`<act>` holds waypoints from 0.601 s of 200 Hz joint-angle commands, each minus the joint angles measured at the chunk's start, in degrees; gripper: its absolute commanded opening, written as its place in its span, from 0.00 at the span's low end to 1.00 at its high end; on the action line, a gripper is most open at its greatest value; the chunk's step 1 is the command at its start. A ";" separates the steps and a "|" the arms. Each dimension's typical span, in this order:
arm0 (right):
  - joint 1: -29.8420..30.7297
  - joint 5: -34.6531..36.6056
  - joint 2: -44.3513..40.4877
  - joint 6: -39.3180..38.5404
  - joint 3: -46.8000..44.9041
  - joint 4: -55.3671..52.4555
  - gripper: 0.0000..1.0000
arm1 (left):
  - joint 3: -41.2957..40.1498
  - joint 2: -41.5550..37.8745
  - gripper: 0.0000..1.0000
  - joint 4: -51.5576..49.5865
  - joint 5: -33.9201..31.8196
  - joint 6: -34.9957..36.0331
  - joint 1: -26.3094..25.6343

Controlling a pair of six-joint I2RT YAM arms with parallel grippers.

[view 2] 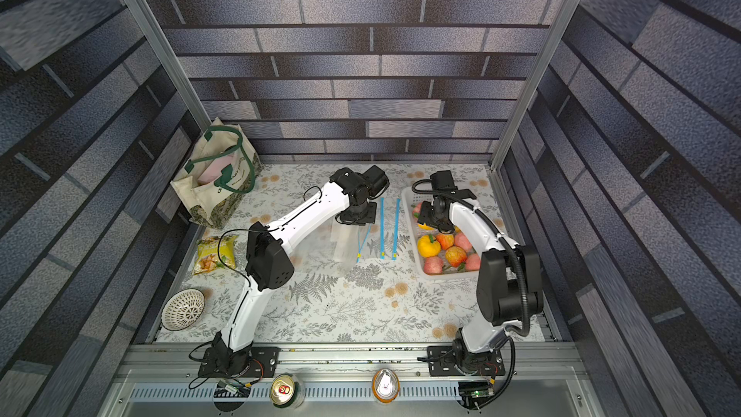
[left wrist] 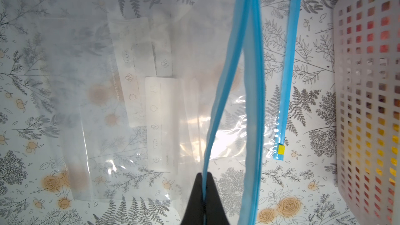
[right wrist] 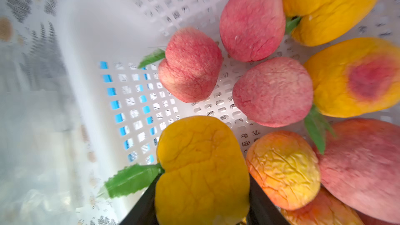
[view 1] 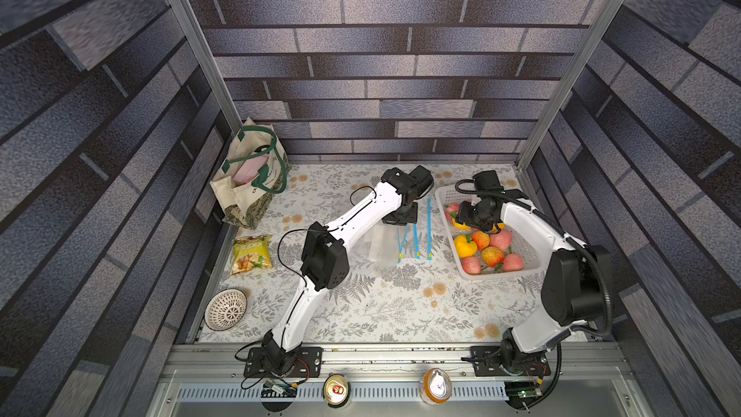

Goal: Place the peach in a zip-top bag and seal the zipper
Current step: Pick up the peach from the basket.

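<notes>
The right gripper (right wrist: 203, 191) reaches down into the white basket (view 1: 497, 274) on the right side of the surface (view 1: 381, 306), and its black fingers (right wrist: 145, 204) press against both sides of a yellow peach (right wrist: 201, 169), grasping it while it is at about the height of the basket's rim, above the other fruit. A green leaf sticks out of this peach beside one finger. Pink peaches (right wrist: 190, 66) and more yellow and orange ones lie below it, some touching each other. The left gripper (left wrist: 204, 182) hangs over the middle of the surface, just left of the basket, with its fingers (left wrist: 194, 200) clenched on one blue zipper strip (left wrist: 225, 83) of a clear zip-top bag (view 1: 381, 246). That strip rises off the surface and stands apart from its twin, so the mouth is parted. A second bag lies flat between it and the basket, its yellow slider (left wrist: 281, 149) at the end of its zipper. More clear bags overlap beneath. At the left edge sit a tote bag (view 1: 252, 178), a snack packet (view 1: 250, 254) and a patterned bowl (view 1: 225, 309).
</notes>
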 commanded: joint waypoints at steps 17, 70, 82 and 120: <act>-0.05 -6.74 -9.05 2.27 -1.60 0.10 0.55 | 1.16 -2.05 0.00 1.08 3.35 2.51 0.95; 3.55 -27.14 -15.43 22.63 -15.28 30.20 0.56 | -6.38 -6.15 0.00 7.12 9.14 2.26 2.53; 5.57 -28.53 -13.53 27.35 -17.03 37.06 0.56 | -8.50 -7.22 0.00 8.90 10.50 2.02 2.92; 9.69 -28.94 -7.19 37.80 -19.23 50.50 0.56 | -13.84 -9.97 0.00 13.08 13.36 1.07 3.83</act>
